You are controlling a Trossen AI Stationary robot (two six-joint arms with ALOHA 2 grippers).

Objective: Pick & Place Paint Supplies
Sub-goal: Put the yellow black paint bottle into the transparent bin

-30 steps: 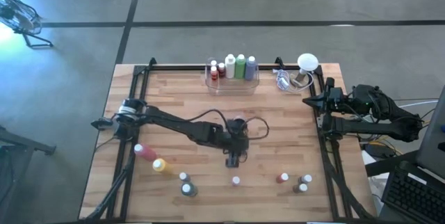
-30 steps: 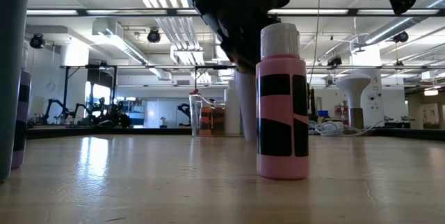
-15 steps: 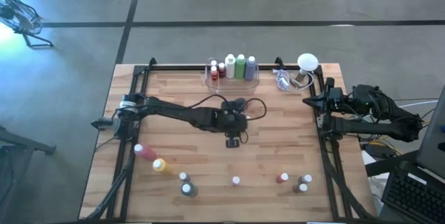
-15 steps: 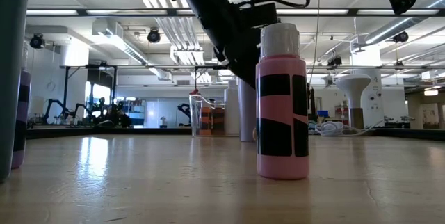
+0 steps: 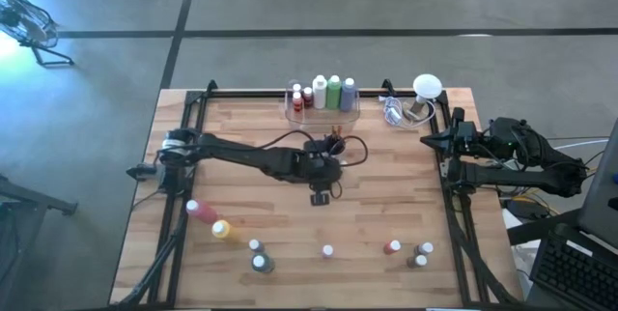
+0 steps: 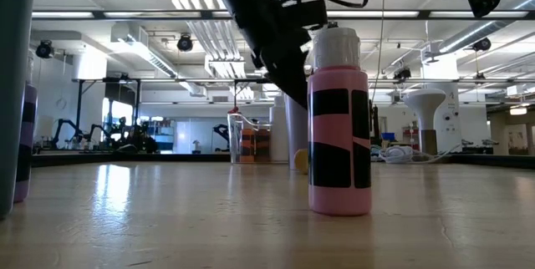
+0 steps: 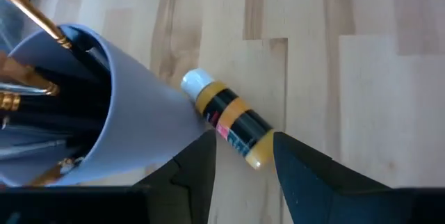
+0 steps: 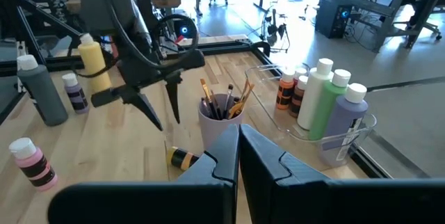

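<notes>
The left hand (image 5: pixel 323 195) hung over the middle of the counter (image 5: pixel 386 205), fingers parted and holding nothing. A small yellow bottle (image 7: pixel 226 117) lay on its side below it, just beside the cup of paintbrushes (image 8: pixel 221 109). The right hand (image 8: pixel 238 156) waited at the counter's right edge, closed and empty.

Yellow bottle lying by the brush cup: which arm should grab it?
Left, probably. The left gripper hangs open right over the yellow bottle, while the right gripper sits shut at the table's edge.
</notes>
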